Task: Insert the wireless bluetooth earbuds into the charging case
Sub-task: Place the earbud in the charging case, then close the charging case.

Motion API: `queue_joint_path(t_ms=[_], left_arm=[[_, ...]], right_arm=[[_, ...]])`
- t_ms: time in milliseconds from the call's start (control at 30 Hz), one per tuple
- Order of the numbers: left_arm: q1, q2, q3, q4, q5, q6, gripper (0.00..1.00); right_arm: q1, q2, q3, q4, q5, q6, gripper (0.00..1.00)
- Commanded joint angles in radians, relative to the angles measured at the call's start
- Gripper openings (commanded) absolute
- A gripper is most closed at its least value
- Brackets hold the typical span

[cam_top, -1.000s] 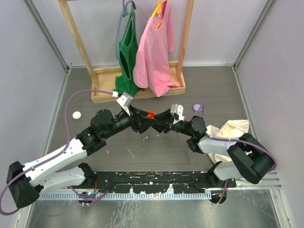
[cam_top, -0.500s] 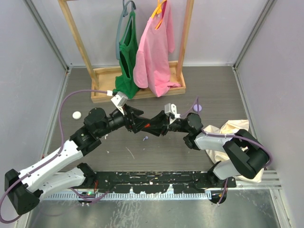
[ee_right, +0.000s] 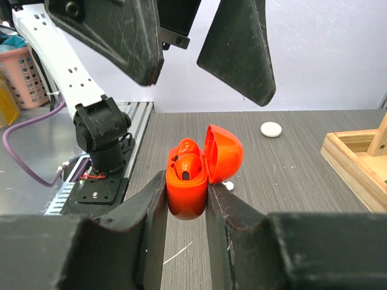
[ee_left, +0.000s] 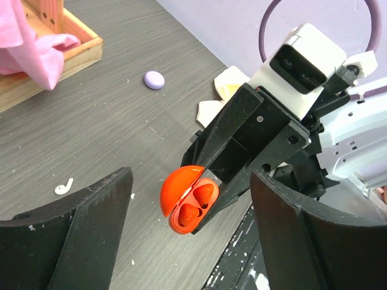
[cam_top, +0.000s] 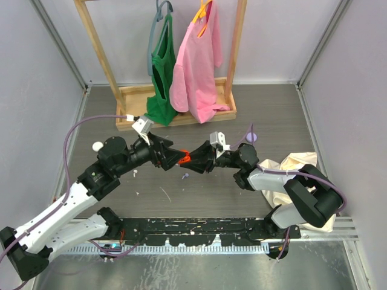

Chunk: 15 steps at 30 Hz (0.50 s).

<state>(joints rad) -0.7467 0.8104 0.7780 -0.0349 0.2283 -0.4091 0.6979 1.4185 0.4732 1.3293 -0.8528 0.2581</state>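
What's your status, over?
Left tool open, facing the case. Right tool shut on the case, lid up. One orange earbud seated inside. Nothing blocking the opening.

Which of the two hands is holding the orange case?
The right hand, shut on the open orange case; the left hand is open and empty.

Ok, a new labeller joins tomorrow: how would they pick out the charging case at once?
Look over the middle of the table, on the near side of the wooden rack. The right gripper clamps the case there, off the surface. It alone is bright orange, a small rounded shell with its lid hinged open.
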Motion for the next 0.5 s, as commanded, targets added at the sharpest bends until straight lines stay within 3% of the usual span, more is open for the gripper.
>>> queue_joint_path(t_ms=[0, 233, 467], left_arm=[[0.013, -0.013, 0.074, -0.125, -0.022, -0.056, 0.81], [0.033, 0.022, 0.078, -0.165, 0.047, -0.135, 0.85], [0.074, 0.074, 0.070, -0.074, 0.204, -0.218, 0.85]], right_arm=[[-0.005, -0.009, 0.026, 0.098, 0.017, 0.001, 0.01], [-0.004, 0.025, 0.041, 0.172, -0.003, 0.055, 0.01], [-0.003, 0.037, 0.047, 0.200, -0.008, 0.077, 0.01]])
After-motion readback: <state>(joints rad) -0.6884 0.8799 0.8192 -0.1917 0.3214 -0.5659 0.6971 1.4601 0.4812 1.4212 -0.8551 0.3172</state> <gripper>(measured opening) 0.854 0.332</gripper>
